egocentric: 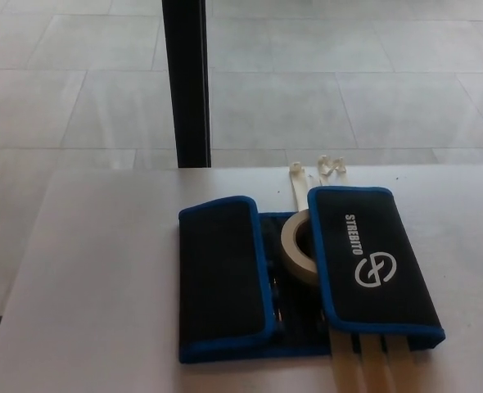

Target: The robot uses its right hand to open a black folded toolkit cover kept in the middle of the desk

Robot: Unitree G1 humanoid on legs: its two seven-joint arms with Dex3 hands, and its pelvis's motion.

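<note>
A black toolkit cover with blue edging lies in the middle of the white desk (pixel 102 270). Its left flap (pixel 222 278) is folded inward. Its right flap (pixel 372 262), marked with a white logo, is folded over too. Between the two flaps a roll of beige tape (pixel 297 246) shows in the gap. Cream straps (pixel 372 368) stick out under the right flap at the near edge, and their ends (pixel 317 172) show at the far edge. Neither of my hands is in the picture.
A black vertical post (pixel 185 82) stands behind the desk's far edge, left of centre. Grey tiled floor (pixel 348 74) lies beyond the desk. The desk's left edge runs diagonally at the picture's left.
</note>
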